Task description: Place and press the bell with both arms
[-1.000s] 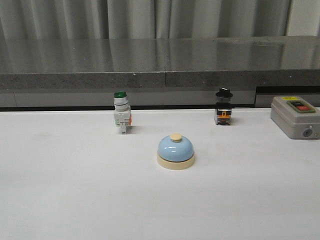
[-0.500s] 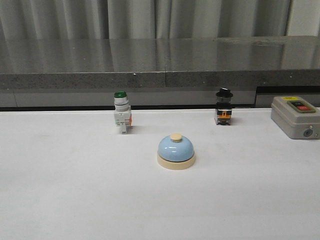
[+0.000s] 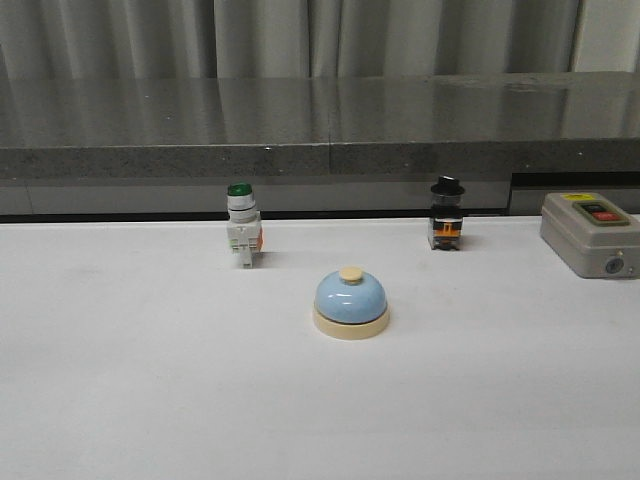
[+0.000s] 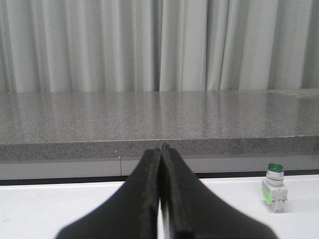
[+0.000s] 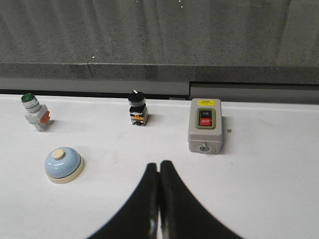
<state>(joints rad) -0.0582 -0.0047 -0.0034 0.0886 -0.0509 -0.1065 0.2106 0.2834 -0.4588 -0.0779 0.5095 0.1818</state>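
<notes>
The bell [image 3: 351, 303], a light-blue dome on a cream base with a cream button, stands upright near the middle of the white table [image 3: 140, 380], touched by nothing. Behind it to the left stands a green-capped switch [image 3: 243, 224]; behind it to the right, a black-knobbed switch [image 3: 447, 213]; at the far right, a grey box [image 3: 590, 234] with red and green buttons. The left claw [image 4: 160, 199] and the right claw [image 5: 158, 199] each have fingers pressed together, holding nothing.
</notes>
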